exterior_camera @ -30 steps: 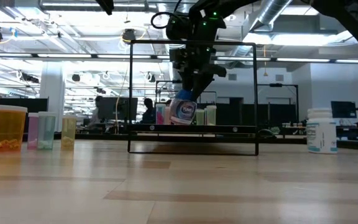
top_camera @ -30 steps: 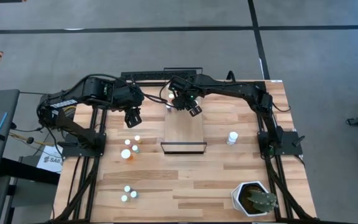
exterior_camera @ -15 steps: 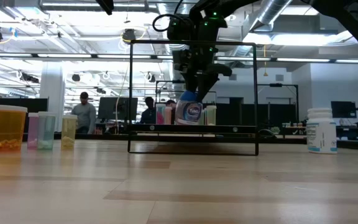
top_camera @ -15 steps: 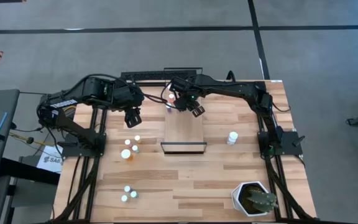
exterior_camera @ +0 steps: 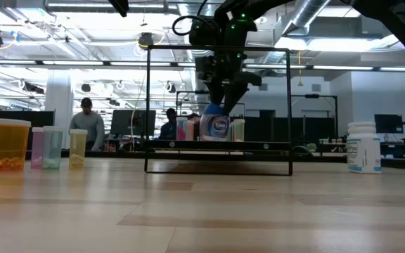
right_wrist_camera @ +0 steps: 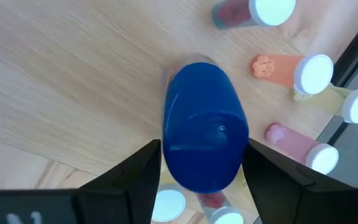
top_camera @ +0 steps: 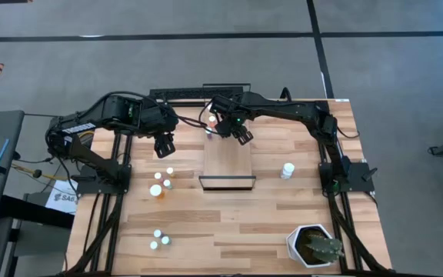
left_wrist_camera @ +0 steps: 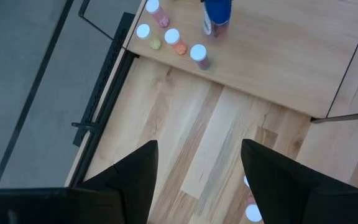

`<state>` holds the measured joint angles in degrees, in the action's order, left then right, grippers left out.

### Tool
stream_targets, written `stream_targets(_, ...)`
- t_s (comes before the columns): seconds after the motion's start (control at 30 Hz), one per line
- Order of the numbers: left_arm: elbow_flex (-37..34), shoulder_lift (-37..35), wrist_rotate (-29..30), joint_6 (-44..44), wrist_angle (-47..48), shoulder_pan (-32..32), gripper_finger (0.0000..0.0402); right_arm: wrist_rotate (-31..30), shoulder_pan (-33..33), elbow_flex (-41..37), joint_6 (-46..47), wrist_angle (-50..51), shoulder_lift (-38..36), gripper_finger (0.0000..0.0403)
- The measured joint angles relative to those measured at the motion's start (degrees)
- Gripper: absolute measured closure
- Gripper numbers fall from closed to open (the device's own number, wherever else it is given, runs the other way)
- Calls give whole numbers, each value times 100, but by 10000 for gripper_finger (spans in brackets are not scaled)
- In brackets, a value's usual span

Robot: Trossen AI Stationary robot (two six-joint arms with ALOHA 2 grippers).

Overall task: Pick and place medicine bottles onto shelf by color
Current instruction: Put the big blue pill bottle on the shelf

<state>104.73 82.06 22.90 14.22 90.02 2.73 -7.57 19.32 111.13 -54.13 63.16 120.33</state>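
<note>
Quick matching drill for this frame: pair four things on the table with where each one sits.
Things:
1. blue bottle
2. plant pot
3. white bottle
4. left gripper

Places:
A. near right corner of the table
B. on the shelf, between the right gripper's fingers
C. on the table, right of the shelf
D. above the table, left of the shelf, holding nothing

Pairs: 1-B, 2-A, 3-C, 4-D
</note>
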Motion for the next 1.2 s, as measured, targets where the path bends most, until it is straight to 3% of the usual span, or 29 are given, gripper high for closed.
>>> stream_targets(0.83,0,0,12,20,0,0,184,-10,487,0,25,-513,-2,147)
stream_targets(1.07,0,0,27,20,-1,1,184,-1064,408,5,15,-460,-102,147)
stream_targets(1.2,0,2,27,40,-1,1,184,-1147,290,0,324,-337,-218,147)
